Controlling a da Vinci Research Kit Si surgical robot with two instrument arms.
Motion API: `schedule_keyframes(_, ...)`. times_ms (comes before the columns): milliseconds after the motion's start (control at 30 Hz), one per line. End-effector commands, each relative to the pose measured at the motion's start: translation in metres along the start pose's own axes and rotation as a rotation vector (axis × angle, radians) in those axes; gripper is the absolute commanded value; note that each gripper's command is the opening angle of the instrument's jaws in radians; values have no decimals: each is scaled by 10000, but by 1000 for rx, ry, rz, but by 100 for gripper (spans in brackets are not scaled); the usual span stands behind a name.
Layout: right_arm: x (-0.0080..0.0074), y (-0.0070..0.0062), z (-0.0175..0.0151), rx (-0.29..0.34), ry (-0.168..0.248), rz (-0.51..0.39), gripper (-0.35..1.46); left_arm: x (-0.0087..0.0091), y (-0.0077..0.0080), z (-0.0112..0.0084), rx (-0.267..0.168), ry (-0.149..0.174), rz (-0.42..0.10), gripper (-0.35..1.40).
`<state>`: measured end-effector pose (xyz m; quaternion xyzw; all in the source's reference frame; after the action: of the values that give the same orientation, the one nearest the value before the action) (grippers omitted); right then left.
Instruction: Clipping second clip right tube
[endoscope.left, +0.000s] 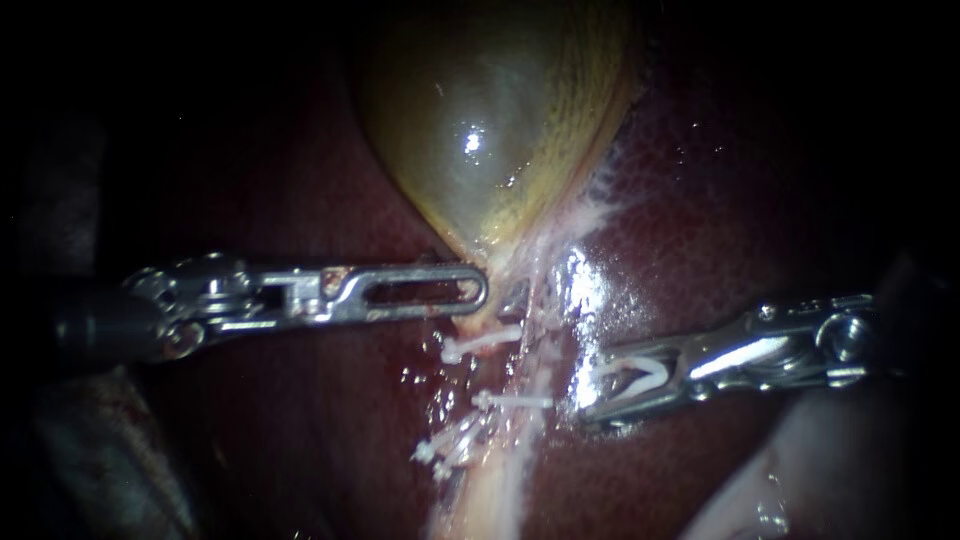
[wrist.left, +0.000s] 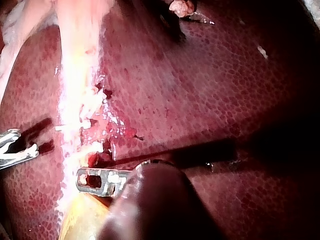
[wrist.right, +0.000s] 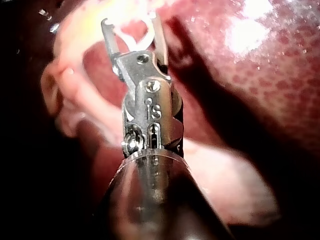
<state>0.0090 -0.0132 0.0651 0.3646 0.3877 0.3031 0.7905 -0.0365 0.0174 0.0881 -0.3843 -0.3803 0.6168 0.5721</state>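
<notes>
The yellow-green gallbladder (endoscope.left: 490, 130) tapers to a neck between the two instruments. My left instrument (endoscope.left: 478, 291) comes in level from the left, its slotted jaws together on that neck; in the left wrist view the jaws (wrist.left: 82, 179) rest on pale yellow tissue. My right instrument (endoscope.left: 592, 390) lies just right of the pale tube strand (endoscope.left: 528, 405), not around it. Its jaws stand apart with a white clip (endoscope.left: 635, 376) seated between them, also seen in the right wrist view (wrist.right: 131, 22). Several white clips sit on the strand (endoscope.left: 482, 345), (endoscope.left: 512, 401), (endoscope.left: 440, 450).
Dark red liver (endoscope.left: 700, 220) surrounds the strand on both sides, wet and glossy beside it. Pale fatty tissue (endoscope.left: 790, 480) lies under my right instrument's shaft. In the left wrist view my right instrument's jaw tips (wrist.left: 17, 150) show beside the strand.
</notes>
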Motion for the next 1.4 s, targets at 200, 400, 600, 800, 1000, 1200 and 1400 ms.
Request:
schedule_keyframes(200, 4, -1, 15, -8, 3, 4, 48, -3, 4, -20, -7, -10, 0, -35)
schedule_keyframes(400, 4, 3, 34, -17, 9, 4, 48, -5, 9, -37, -10, -19, -1, -35)
schedule_keyframes(600, 2, 13, 53, -27, 17, 44, 48, -6, 18, -56, -10, -21, -4, -35)
schedule_keyframes(800, -2, 20, 68, -35, 23, 53, 46, -6, 24, -65, -8, -19, -7, -35)
schedule_keyframes(1000, -3, 26, 77, -40, 28, 76, 46, -7, 30, -69, -8, -19, -9, -35)
schedule_keyframes(1200, -4, 29, 84, -43, 30, 75, 46, -8, 34, -70, -8, -20, -10, -35)
schedule_keyframes(1400, -5, 32, 92, -47, 33, 86, 45, -8, 38, -71, -8, -20, -11, -35)
